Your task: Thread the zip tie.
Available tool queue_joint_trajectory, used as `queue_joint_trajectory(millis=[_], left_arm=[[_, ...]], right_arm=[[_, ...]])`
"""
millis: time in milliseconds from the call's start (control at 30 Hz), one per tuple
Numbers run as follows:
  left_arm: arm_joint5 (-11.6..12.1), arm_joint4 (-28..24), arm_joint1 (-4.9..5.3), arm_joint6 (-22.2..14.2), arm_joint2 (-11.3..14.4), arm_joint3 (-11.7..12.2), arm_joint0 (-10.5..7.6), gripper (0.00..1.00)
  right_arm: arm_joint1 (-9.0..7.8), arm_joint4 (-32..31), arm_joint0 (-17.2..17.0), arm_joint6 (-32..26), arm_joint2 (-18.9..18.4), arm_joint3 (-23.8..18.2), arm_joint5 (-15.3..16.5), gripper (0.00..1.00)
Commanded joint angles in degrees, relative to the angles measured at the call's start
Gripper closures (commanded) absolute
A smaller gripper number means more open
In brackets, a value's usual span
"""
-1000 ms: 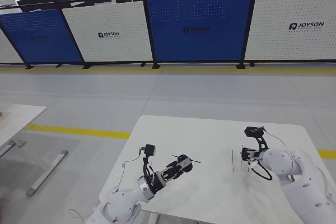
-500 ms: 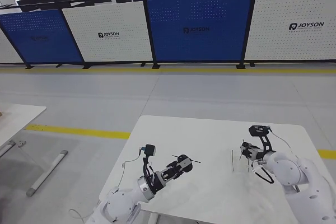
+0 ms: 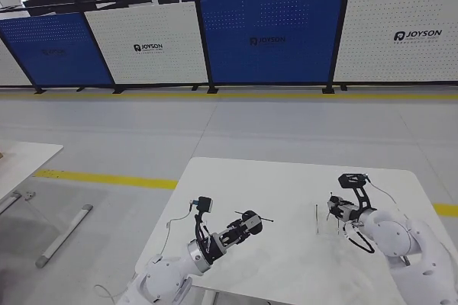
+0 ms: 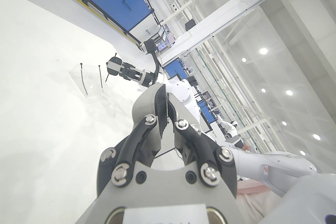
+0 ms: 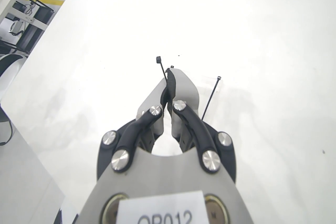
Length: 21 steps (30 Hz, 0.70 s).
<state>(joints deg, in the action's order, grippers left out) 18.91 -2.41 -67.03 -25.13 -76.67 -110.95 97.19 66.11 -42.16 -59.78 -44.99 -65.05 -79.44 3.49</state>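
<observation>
My left gripper (image 4: 166, 97) is shut on a thin black zip tie (image 4: 166, 104), held above the table's front left part; in the top view the left gripper (image 3: 249, 223) has the zip tie (image 3: 267, 220) sticking out sideways. My right gripper (image 5: 169, 78) is shut on a second black zip tie (image 5: 160, 66), whose square head pokes out past the fingertips. The right gripper (image 3: 336, 207) hovers over the table's right side, just beside a small clear stand (image 4: 78, 72). From the left wrist view the right gripper (image 4: 113, 69) sits next to that stand.
The clear stand (image 5: 210, 80) carries spare zip ties (image 5: 211, 97), one of them upright beside my right gripper. The white table (image 3: 275, 183) has open room in its middle and back. Its left edge drops off to the floor, where another table stands.
The right arm has shifted slightly, its wrist settling a little higher and nearer the stand. The left arm has kept still with its zip tie.
</observation>
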Motion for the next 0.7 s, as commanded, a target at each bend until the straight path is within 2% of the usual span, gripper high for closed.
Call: queue_joint_trajectory(millis=[0,300,367,500,667], left_arm=[[0.00,0.00,0.00,0.00,0.00,0.00,0.00,1.00],[0.00,0.00,0.00,0.00,0.00,0.00,0.00,1.00],[0.00,0.00,0.00,0.00,0.00,0.00,0.00,1.00],[0.00,0.00,0.00,0.00,0.00,0.00,0.00,1.00],[0.00,0.00,0.00,0.00,0.00,0.00,0.00,1.00]], right_arm=[[0.00,0.00,0.00,0.00,0.00,0.00,0.00,1.00],[0.00,0.00,0.00,0.00,0.00,0.00,0.00,1.00],[0.01,-0.18,-0.50,2.06,-0.22,-0.51,0.11,1.00],[-0.52,2.06,-4.22,8.85,-3.76,-3.76,3.39,1.00],[-1.78,2.75,-13.79,14.33,-9.49,-11.82,7.21,1.00]])
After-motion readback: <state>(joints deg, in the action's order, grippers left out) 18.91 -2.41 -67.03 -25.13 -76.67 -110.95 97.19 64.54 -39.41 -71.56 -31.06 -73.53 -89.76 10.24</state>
